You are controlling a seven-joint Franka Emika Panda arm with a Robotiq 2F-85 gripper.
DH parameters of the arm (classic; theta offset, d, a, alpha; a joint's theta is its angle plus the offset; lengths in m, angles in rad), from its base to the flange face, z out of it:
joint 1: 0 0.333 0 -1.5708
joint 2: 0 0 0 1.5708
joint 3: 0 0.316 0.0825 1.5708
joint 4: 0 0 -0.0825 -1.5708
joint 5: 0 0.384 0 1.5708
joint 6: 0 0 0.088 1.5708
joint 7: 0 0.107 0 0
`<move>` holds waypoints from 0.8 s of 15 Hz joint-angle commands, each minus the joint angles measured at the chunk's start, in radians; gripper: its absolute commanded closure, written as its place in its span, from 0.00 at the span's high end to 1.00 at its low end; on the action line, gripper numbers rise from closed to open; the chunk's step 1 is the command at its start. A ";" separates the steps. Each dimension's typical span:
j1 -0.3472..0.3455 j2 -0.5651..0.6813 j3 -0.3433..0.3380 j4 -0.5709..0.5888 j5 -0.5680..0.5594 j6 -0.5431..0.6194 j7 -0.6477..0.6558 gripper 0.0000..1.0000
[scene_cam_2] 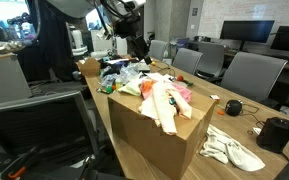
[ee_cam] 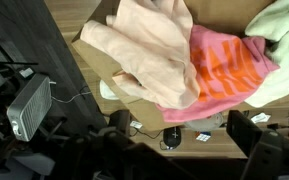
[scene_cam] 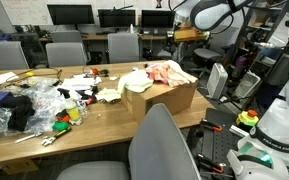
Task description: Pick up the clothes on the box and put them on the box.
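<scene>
Hovering high over the worktop (scene_cam: 84, 140), gripper (scene_cam_2: 136, 45) w/ jaws wide open, empty, prob. poised for a clear drop onto the clothes (scene_cam_2: 164, 100), heaped atop the box (scene_cam_2: 144, 140), peach one draping its side.

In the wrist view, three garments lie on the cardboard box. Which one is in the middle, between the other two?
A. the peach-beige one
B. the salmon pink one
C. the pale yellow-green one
B: in the wrist view the salmon pink garment lies between the peach-beige garment and the pale yellow-green garment.
</scene>
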State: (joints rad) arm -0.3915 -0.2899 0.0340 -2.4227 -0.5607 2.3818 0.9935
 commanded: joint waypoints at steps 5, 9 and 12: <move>0.073 0.113 -0.101 0.011 0.047 0.027 -0.024 1.00; 0.080 0.167 -0.130 0.020 0.029 0.020 -0.006 1.00; 0.086 0.203 -0.151 0.029 0.034 0.026 -0.007 1.00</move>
State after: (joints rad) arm -0.3262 -0.1261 -0.0850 -2.4213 -0.5364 2.3863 0.9919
